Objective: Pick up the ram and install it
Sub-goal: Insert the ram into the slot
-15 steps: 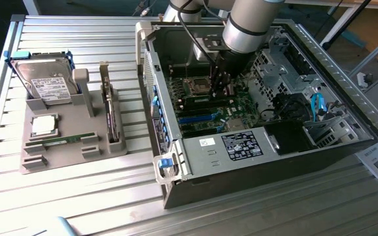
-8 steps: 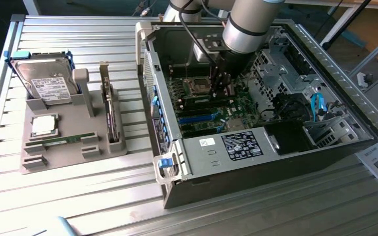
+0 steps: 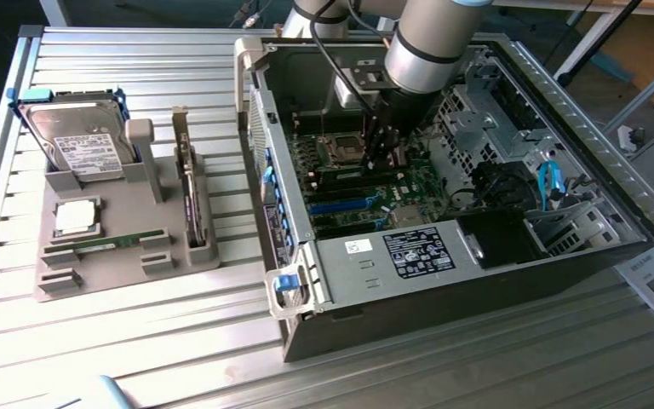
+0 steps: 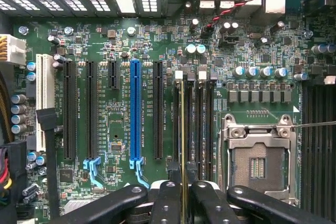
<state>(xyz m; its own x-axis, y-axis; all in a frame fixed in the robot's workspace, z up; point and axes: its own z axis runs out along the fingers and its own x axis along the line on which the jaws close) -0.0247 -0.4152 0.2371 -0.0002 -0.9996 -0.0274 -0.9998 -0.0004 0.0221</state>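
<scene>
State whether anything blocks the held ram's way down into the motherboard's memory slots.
Nothing visible does. The gripper holds the ram edge-on over the empty memory slots beside the open processor socket; no cable or card crosses between them.

**bolt_fan:** the arm (image 3: 435, 38) is rocking that fat silver-grey tube look, with a black ring (image 3: 424, 58) wrapping round it low down.

**rigwatcher:** yep, and a thin black cable (image 3: 324, 47) is trailing alongside it. A pale grey bracket (image 3: 361, 81) is poking out by the wrist too.

**bolt_fan:** in the wrist view the gripper (image 4: 182, 177) is looking all glossy black. The chunky rounded links (image 4: 113, 203) are each showing a small round pin hole.

**rigwatcher:** from the exterior view its fingers (image 3: 373, 136) are just coming across as slim dark bars.
</scene>
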